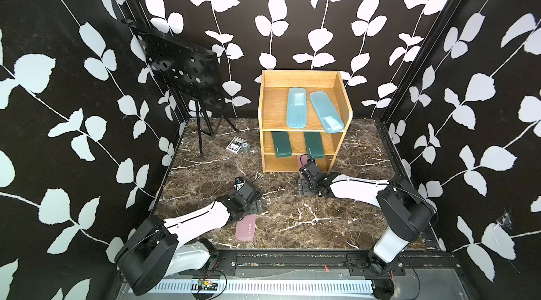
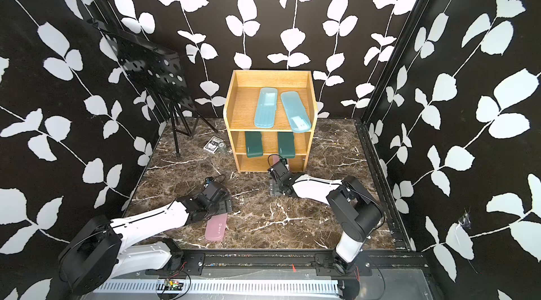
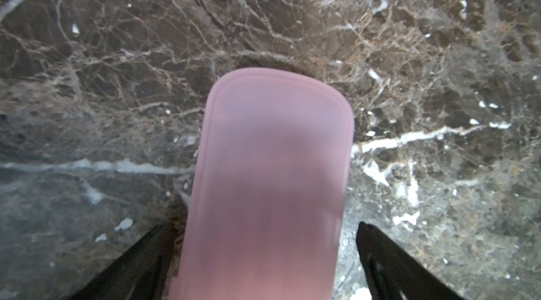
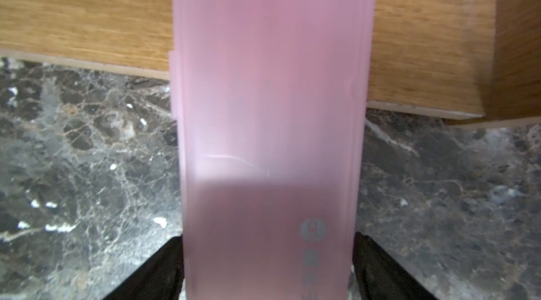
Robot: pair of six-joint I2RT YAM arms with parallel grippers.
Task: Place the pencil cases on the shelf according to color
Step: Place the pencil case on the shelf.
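The right jaws stood either side of a long, flat, translucent pink pencil case (image 4: 269, 93). Their black fingertips (image 4: 164, 269) sat close against its long edges near the printed end. Whether they were pressing it or standing loose could not be told. This case pointed lengthwise into the bottom tier of the light wooden three-tier shelf (image 1: 298, 78). Its far part lay over the bottom board and its near part reached out over the dark marble-patterned worktop (image 1: 292, 204).

The left jaws were released, astride the second pink case (image 3: 269, 181), with a strip of worktop showing between each fingertip and the case's edge. It lay flat on the worktop near the front edge, well apart from the shelf, its rounded end pointing away from the wrist.

Such a case looked light, hollow and fairly stiff. Its smooth plastic would likely slip under a weak pinch and bow under a hard one. The sound hold was probably across the narrow width, on the two long edges. Taking it nearer the middle than the end should keep the free length from sagging or swinging.

Further out, two translucent light blue cases (image 1: 296, 108) lay side by side on the top tier and two opaque dark green cases (image 1: 281, 144) on the middle one. That left the bottom tier for pink.
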